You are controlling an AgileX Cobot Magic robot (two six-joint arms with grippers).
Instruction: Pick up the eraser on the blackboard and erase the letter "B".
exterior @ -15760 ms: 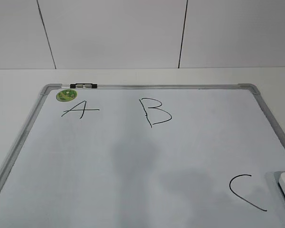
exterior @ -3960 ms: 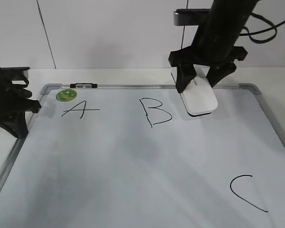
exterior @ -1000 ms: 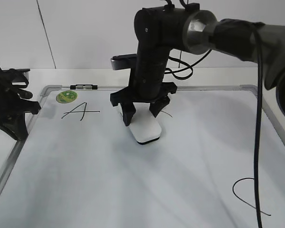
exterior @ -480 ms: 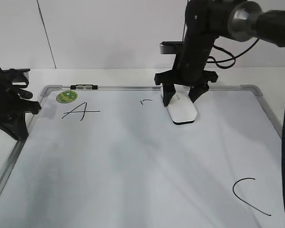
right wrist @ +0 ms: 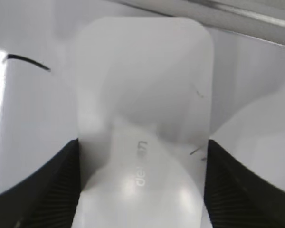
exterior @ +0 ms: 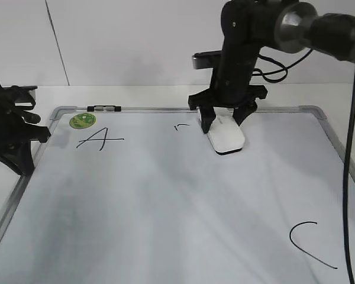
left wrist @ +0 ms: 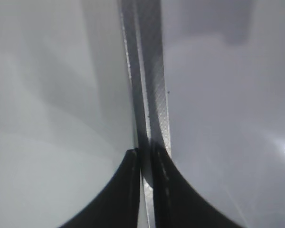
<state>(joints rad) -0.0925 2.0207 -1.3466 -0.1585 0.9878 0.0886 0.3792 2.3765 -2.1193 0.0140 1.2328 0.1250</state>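
Note:
My right gripper is shut on the white eraser and presses it flat on the blackboard near the top frame, right of centre. In the right wrist view the eraser fills the space between the two black fingers. Of the letter "B" only a small black hook shows, left of the eraser; it also shows in the right wrist view. My left gripper rests on the board's left frame, its jaws together with nothing between them; the left wrist view shows it on the frame strip.
The black letter "A" and a green round sticker are at the board's top left. The black letter "C" is at the lower right. A marker clip sits on the top frame. A white wall stands behind.
Over the last second the right gripper swept the eraser from the board's middle to the right across the "B", wiping most of it. In the last half second it shifted slightly left.

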